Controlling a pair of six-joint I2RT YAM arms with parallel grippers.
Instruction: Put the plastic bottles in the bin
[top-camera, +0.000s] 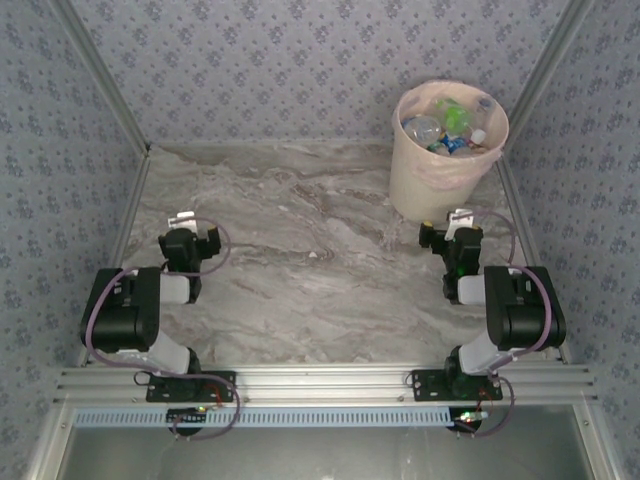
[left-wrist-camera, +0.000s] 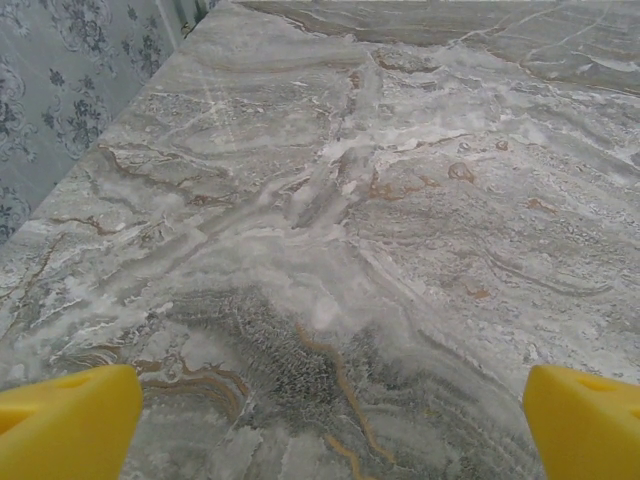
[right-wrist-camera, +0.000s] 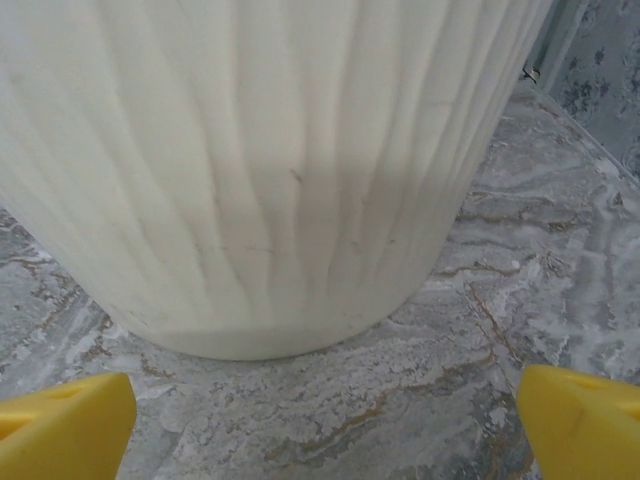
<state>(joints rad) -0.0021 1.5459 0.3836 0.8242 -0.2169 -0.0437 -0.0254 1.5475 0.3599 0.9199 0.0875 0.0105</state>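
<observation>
Round cream-white plastic bin (top-camera: 440, 185) with pink liner: far right of grey marbled bench (top-camera: 320, 270), small clear plastic bottles (top-camera: 445, 125) inside (coloured caps); left hand (left-wrist-camera: 325, 430), right hand (right-wrist-camera: 325, 430): both released, empty

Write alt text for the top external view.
A cream-white bin lined with a pink bag stands at the far right of a marble table, holding several plastic bottles. The left gripper and right gripper sit low over the table, the right one just before the bin.

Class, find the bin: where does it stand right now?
In the top view the bin stands at the far right corner of the table, just beyond the right claw.
</observation>
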